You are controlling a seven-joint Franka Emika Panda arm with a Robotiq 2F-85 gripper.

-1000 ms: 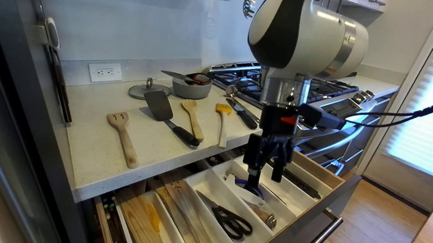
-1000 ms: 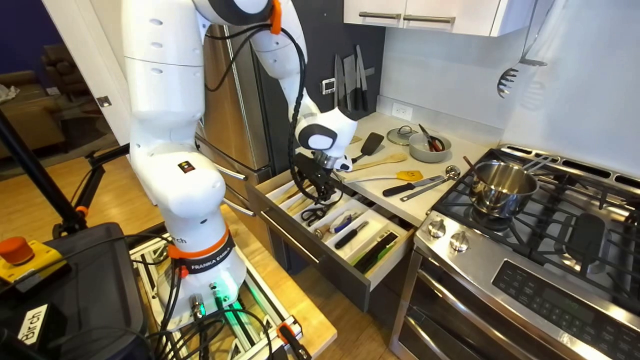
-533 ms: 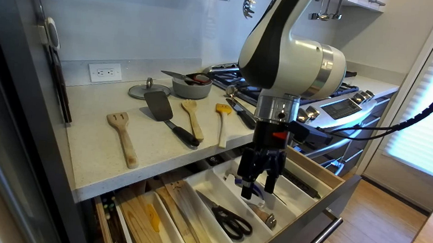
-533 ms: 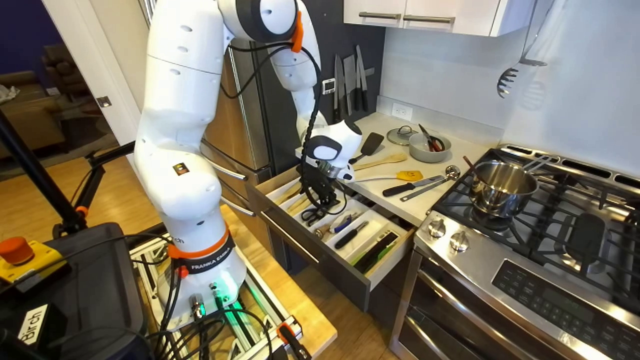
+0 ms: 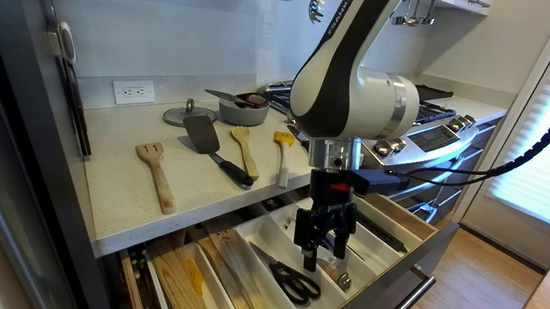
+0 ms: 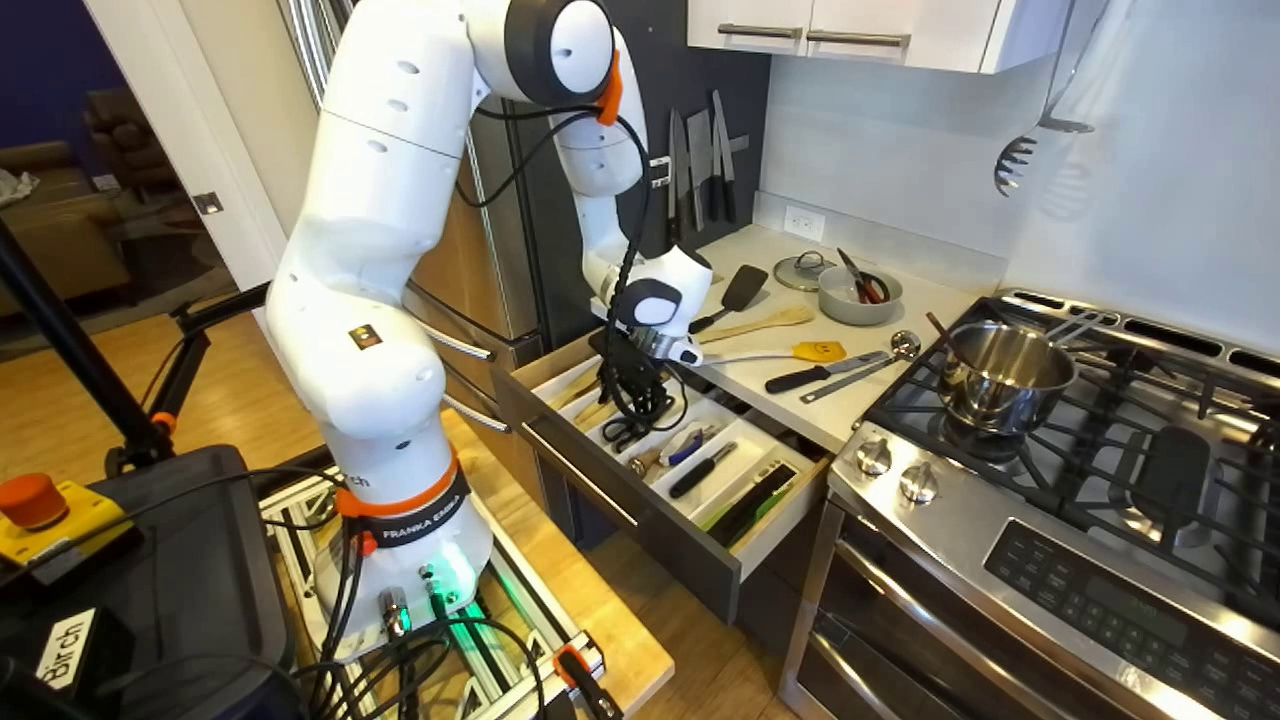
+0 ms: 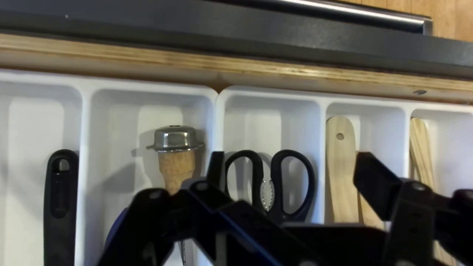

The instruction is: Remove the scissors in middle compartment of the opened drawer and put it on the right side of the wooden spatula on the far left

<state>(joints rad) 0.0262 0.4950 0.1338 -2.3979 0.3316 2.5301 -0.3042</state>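
Observation:
The scissors (image 5: pixel 279 270) lie in the middle compartment (image 5: pixel 254 231) of the opened drawer (image 5: pixel 366 307), black loops toward the drawer front. The wrist view shows their loops (image 7: pixel 275 214); the blades are hidden behind the gripper there. My gripper (image 5: pixel 325 256) points down above the drawer, open and empty. In the wrist view the gripper (image 7: pixel 292 168) has one fingertip beside the scissors' left loop. Its other fingertip is over the compartment with wooden handles. The wooden spatula (image 5: pixel 158 174) with a slotted head lies on the counter at the far left in an exterior view.
Right of the wooden spatula lie a black spatula (image 5: pixel 202 135), a wooden fork (image 5: pixel 245 152) and a yellow-headed tool (image 5: pixel 283 160). Behind stand a glass lid (image 5: pixel 189 116) and a grey pot (image 5: pixel 242 116). A wooden-handled tool (image 7: pixel 176 162) and wooden handles (image 7: pixel 342 170) fill neighbouring compartments.
My gripper has moved down, closer to the scissors. It is starting to close. The scissors and the wooden spatula have not moved.

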